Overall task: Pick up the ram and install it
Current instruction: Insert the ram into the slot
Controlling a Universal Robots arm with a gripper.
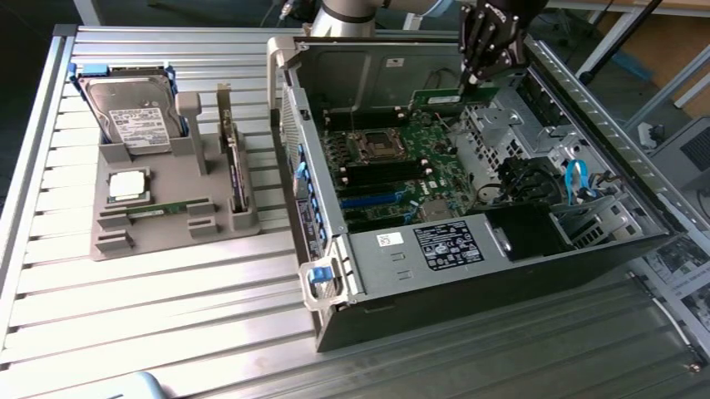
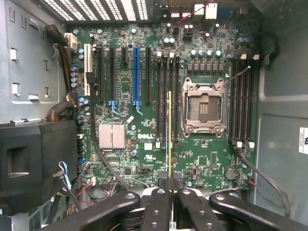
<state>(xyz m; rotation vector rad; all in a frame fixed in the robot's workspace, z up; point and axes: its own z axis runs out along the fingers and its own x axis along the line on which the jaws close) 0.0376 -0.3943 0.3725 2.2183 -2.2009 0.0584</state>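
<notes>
Wrist view, foreground: the black fingers of the gripper (image 2: 169, 181) are pinching the ram (image 2: 169, 134). The ram appears edge-on as a thin yellow-green line running away from the fingertips over the motherboard (image 2: 144, 159).

**Position of the ram.** It is held above the board and not yet seated. Its edge lies along the bank of black memory slots (image 2: 164, 96) just beside the empty processor socket (image 2: 203, 107). It appears parallel to those slots, but which slot it sits over cannot be told.

**Step in hand (judged).** The ram is being lined up over a slot.
- The stick should stay upright and parallel to the slot along its whole length.
- Its bottom edge should be level, so both ends meet the slot together.
- A tilt or sideways offset would risk jamming it on the slot wall or on neighbouring components.

**Arm pose.** In the exterior view the arm enters from the far side. Its wrist points steeply down into the far part of the open computer case (image 1: 466, 274).

**Surroundings.** On the slatted surface (image 1: 166, 316), at the exterior view's left, a grey parts holder (image 1: 166, 237) carries a hard drive (image 1: 131, 116), well apart from the gripper.
</notes>
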